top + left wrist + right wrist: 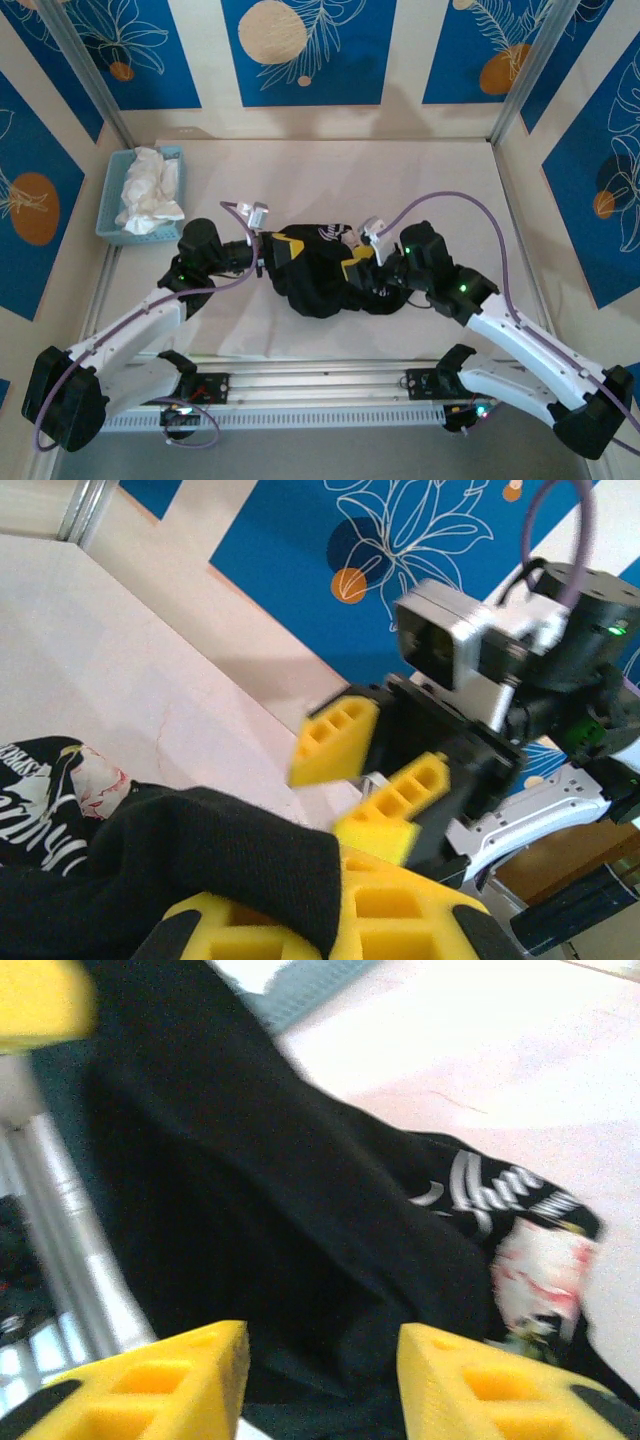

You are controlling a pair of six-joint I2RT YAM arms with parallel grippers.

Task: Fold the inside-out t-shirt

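My left gripper [268, 250] is clamped on the black t-shirt [320, 278]; my right gripper [362, 265] has its jaws parted.
From above I see the t-shirt heaped mid-table [420, 180] between both grippers, with the blue basket [108, 205] of white cloth [150, 190] well apart, far left. My left wrist camera adds black cloth draped over my own yellow finger [400, 920], and the right gripper's fingers [335, 738] apart just beyond. My right wrist camera, blurred, shows white lettering [490, 1192].

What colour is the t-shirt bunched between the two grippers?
Black t-shirt, with white lettering and a pale, red-flecked patch; clearest in the left wrist view.
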